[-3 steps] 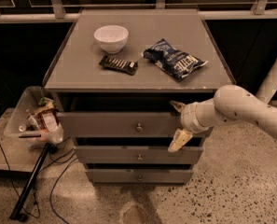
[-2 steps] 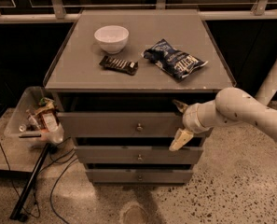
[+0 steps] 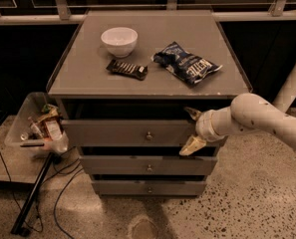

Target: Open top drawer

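Just under the cabinet top, the top drawer is seen as the uppermost and tallest of three grey fronts, with its small knob at the centre. Its long axis runs left to right across the view, and its face is turned toward the camera, so it is judged that it must be drawn straight out toward the viewer.

The gripper is placed at the right end of that front, well to the right of the knob. Its pale fingers are spread apart, one above the panel's upper edge and one at its lower edge; whether the panel is actually touched cannot be told. The drawer's bulk therefore lies to the left of the gripper.

Below are the two slimmer drawers. On the top a white bowl, a dark snack bar and a chip bag are laid.
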Available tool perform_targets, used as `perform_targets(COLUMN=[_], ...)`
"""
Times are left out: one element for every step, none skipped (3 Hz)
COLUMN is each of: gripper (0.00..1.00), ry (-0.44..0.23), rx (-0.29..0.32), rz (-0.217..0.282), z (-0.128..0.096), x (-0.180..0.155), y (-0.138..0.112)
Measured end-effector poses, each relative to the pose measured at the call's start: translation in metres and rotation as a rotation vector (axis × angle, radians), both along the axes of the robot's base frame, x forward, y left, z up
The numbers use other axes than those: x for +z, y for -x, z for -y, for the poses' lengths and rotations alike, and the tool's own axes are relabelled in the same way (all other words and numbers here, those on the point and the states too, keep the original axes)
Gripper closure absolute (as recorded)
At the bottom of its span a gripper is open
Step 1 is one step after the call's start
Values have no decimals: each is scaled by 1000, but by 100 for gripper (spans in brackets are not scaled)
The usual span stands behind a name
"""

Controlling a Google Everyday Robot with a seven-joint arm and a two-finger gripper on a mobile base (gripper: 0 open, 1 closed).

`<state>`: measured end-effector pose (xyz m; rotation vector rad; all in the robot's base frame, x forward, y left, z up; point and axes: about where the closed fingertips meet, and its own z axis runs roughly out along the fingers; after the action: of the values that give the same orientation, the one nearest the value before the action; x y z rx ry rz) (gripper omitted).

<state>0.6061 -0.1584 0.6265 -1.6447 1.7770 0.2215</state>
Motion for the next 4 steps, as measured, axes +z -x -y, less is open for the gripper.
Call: perform_targets(gripper=[42,64,88,100], ry=[0,0,0,0], rx=[0,0,0,0], rz=[0,0,0,0], z=[0,0,0,0], x=[0,0,9,18], y=[0,0,-3,-4])
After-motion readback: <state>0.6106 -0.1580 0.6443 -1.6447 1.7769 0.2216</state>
